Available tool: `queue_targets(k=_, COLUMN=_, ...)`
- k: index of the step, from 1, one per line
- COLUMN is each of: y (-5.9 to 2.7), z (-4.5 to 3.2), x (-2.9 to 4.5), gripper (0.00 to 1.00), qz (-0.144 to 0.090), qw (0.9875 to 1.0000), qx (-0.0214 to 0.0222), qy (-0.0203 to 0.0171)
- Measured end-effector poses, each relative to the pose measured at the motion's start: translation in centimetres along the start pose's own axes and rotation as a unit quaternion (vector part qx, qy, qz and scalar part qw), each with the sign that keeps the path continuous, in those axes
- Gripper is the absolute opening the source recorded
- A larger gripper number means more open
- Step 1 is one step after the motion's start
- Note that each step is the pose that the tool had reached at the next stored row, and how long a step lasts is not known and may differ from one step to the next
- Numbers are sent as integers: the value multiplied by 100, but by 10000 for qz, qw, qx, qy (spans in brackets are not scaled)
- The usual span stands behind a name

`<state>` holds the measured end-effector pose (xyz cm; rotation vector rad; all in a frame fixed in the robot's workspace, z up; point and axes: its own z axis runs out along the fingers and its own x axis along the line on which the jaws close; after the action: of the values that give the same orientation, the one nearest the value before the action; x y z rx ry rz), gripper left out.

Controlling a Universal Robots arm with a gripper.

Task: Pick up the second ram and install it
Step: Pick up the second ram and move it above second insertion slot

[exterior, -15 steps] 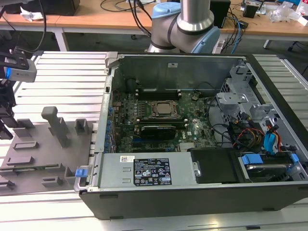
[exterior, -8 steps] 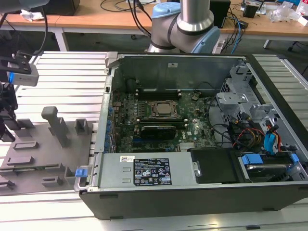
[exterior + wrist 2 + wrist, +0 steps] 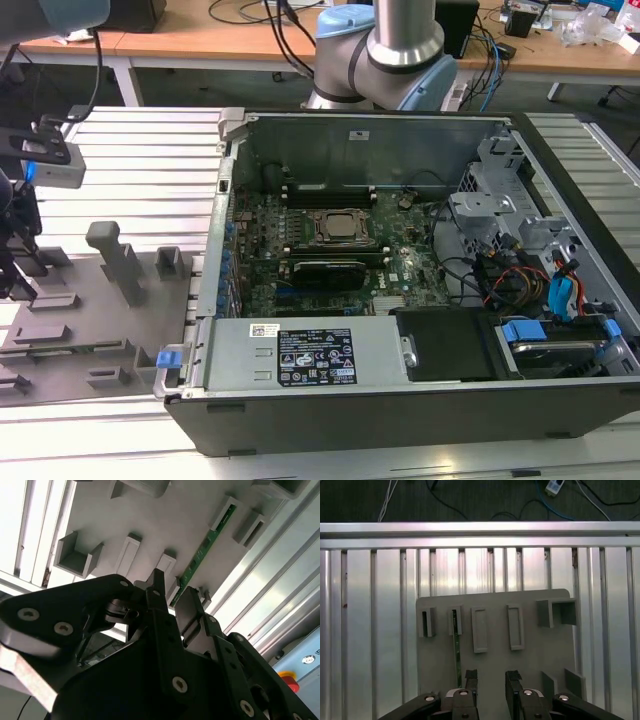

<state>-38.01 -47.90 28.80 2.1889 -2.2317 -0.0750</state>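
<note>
First wrist view, and the claw (image 3: 491, 680) is seen poised over the grey tray (image 3: 495, 605). Its jaws are parted by a moderate gap and nothing is gripped. Bare tray is seen between the two fingers (image 3: 470, 677).

The second ram (image 3: 457, 650) is found on that tray, stood on its thin edge. One end is seated in a slotted block near the tray edge farthest from the claw. From there the green stick is stretched straight back toward the claw. It runs on past one finger, outside the gap and not between the jaws. Whether the finger is touched there cannot be told.

Over in the second wrist view, the same stick is caught running along the tray past a row of grey blocks. Its near end is lost behind the dark fingertips, so contact cannot be judged from this side either.

Now the exterior view: the tray is laid on the slatted metal surface (image 3: 130, 140) at the exterior view's left. One tray edge is set just beside the open computer case (image 3: 400, 420). The motherboard (image 3: 258, 235) is exposed inside that case. The arm (image 3: 380, 50) is mounted past the case's far edge.
</note>
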Motion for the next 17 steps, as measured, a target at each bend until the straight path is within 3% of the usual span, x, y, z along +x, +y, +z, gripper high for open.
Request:
queue_targets(k=7, y=-4, z=62, x=63, gripper=36, qz=0, qw=10000, qx=0, qy=0)
queue_targets(k=13, y=-12, z=146, x=236, gripper=36, qz=-1, qw=10000, qx=0, qy=3)
queue_targets(k=17, y=-39, z=198, x=266, gripper=36, qz=0, qw=10000, qx=-1, qy=13)
